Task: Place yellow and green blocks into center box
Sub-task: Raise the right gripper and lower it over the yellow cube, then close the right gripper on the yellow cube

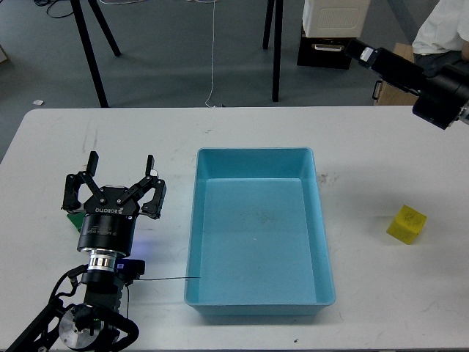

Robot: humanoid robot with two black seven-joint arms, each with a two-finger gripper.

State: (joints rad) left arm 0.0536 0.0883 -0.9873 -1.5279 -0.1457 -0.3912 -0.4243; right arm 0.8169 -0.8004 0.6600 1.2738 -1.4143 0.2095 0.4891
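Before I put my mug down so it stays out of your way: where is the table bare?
Bare: the strip between the blue tray and yellow block, and the far edge behind the tray. Crowded: left of the tray, where my open left gripper hangs over the green block.

My view is bright and evenly lit from overhead. The white table (242,139) shows no harsh glare. The blue tray (322,242) casts a soft, faint shadow along its near edge. Focus is sharp throughout, with little edge distortion.
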